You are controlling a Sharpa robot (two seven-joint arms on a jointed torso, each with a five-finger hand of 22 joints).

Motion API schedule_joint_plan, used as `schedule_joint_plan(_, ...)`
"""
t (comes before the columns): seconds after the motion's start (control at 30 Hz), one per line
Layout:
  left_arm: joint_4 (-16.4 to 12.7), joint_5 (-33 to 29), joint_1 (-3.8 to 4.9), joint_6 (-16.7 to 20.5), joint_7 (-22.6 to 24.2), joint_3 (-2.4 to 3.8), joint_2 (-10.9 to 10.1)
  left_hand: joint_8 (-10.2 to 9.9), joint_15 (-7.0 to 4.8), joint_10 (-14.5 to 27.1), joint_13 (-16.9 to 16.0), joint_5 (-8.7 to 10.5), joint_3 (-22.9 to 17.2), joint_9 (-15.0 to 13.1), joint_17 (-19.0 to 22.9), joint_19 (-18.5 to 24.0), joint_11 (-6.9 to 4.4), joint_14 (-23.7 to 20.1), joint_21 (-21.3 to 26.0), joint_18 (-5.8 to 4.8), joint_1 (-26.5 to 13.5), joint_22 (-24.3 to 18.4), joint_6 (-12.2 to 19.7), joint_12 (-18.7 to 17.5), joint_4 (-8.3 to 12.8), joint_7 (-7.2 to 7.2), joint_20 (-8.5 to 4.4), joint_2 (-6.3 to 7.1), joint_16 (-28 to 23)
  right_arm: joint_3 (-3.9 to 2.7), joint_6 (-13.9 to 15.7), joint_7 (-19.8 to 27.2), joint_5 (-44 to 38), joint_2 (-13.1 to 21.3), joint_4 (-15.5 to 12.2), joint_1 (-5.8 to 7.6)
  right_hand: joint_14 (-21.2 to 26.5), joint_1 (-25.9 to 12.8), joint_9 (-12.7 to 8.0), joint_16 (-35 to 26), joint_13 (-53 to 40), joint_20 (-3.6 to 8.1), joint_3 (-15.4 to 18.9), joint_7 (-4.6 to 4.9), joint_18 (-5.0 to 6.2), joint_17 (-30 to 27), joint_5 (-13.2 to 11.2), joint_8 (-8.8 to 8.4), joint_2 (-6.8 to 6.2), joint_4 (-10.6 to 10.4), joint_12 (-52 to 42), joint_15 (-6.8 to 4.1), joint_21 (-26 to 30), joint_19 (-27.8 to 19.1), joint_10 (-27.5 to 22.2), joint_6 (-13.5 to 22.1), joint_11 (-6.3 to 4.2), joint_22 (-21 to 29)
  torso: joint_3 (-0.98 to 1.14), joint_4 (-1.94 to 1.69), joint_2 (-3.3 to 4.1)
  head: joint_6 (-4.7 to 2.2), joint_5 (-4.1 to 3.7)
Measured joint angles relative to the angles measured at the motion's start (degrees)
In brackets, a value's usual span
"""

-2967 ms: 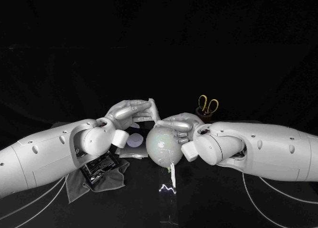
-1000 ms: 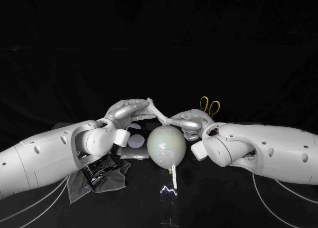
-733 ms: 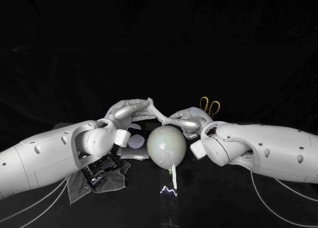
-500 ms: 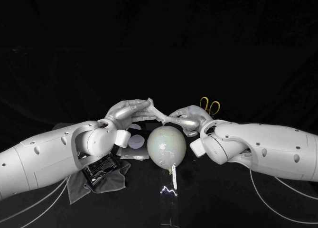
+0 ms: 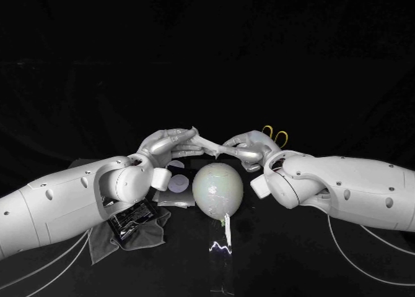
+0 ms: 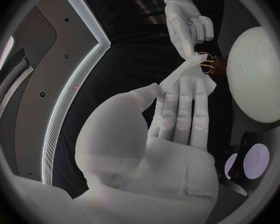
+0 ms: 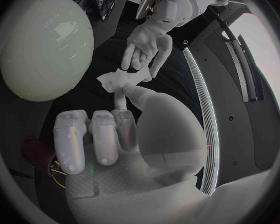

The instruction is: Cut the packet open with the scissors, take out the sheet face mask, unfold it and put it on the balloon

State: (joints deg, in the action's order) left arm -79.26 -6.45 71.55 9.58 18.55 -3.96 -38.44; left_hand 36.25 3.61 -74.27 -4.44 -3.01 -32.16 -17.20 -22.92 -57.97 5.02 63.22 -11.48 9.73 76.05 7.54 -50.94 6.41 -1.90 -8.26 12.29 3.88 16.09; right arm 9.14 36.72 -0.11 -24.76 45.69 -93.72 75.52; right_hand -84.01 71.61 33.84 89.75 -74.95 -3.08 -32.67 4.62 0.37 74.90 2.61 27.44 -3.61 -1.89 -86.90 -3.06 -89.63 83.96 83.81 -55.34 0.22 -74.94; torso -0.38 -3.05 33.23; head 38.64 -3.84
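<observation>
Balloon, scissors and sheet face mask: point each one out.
balloon (image 5: 217, 189), head view, middle of its body.
scissors (image 5: 267, 130), head view, a yellow handle loop.
sheet face mask (image 6: 182, 74), left wrist view, its bunched middle.

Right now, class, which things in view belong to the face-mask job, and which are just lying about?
Job: sheet face mask, pinched between left robot hand and right robot hand; balloon; scissors; silver packet.
Lying about: grey cloth; black printed pack on it.
</observation>
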Motion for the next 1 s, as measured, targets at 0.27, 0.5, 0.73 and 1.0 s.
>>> schedule_joint_plan(0.27,0.0,0.0,0.01,1.6,0.1,0.0,0.1,0.0,0.02,0.0,0.1,0.0,0.1,-0.1,0.0,0.0,0.0,0.0,0.0,-0.02,0.0,-0.3,0.3,0.0,-0.2,0.27,0.0,0.0,-0.4,-0.18,-2.0,-0.1,0.1,0.7,-0.4,0.76,0.0,0.0,0.0,-0.1,0.0,0.0,0.0,-0.1,0.0,0.0,-0.1,-0.02,0.02,0.0,0.1,0.0,-0.2,0.0,0.0,-0.1,0.0,0.0,0.02,0.01,-0.03,-0.13,0.03)
schedule_joint_plan(0.5,0.1,-0.1,0.01,2.2,0.1,0.0,0.2,-1.1,1.19,2.1,0.5,0.0,0.8,-5.2,0.3,0.6,1.09,-1.2,0.7,-0.04,0.1,-1.0,1.5,-1.2,-0.8,-0.78,0.54,0.68,-1.5,-0.33,-4.7,-0.5,1.0,1.2,-0.4,1.56,0.0,0.1,0.0,0.0,0.0,0.0,-0.2,-0.16,0.0,0.0,-0.2,0.1,0.1,0.2,0.0,0.01,-0.2,0.0,0.0,-0.2,0.0,0.0,0.01,-0.01,-0.03,-0.24,0.08)
schedule_joint_plan(0.73,0.0,-0.1,0.02,2.3,-0.3,0.0,0.3,-4.0,1.75,4.0,0.6,0.0,2.1,-3.7,0.3,1.1,2.27,-1.8,1.4,-0.05,-1.2,-1.6,3.6,-1.9,-1.8,-2.4,1.12,3.01,-1.9,-0.37,-6.7,-1.2,2.4,1.1,-0.4,1.95,0.0,0.2,0.0,0.0,0.0,-0.02,-0.3,-0.16,0.0,0.0,0.0,0.27,0.17,0.3,-0.1,0.01,-0.2,-0.2,0.0,-0.2,0.01,0.0,0.02,-0.03,-0.03,-0.3,0.1)
schedule_joint_plan(1.0,-0.2,-0.1,0.02,1.9,-1.2,0.0,0.3,-5.9,1.75,4.1,0.4,0.0,5.2,-2.4,0.1,1.1,2.35,-1.8,1.9,-0.07,-4.4,-2.2,3.8,-1.9,-5.0,-2.6,1.12,5.95,-1.9,-0.38,-7.9,-1.8,3.4,0.8,-0.3,2.01,0.0,0.2,0.0,0.0,0.0,-0.02,-0.3,-0.11,0.0,0.0,0.0,0.26,0.24,0.3,-0.1,0.01,-0.1,-0.2,0.0,-0.1,0.01,0.0,0.02,-0.07,-0.01,-0.35,0.35)
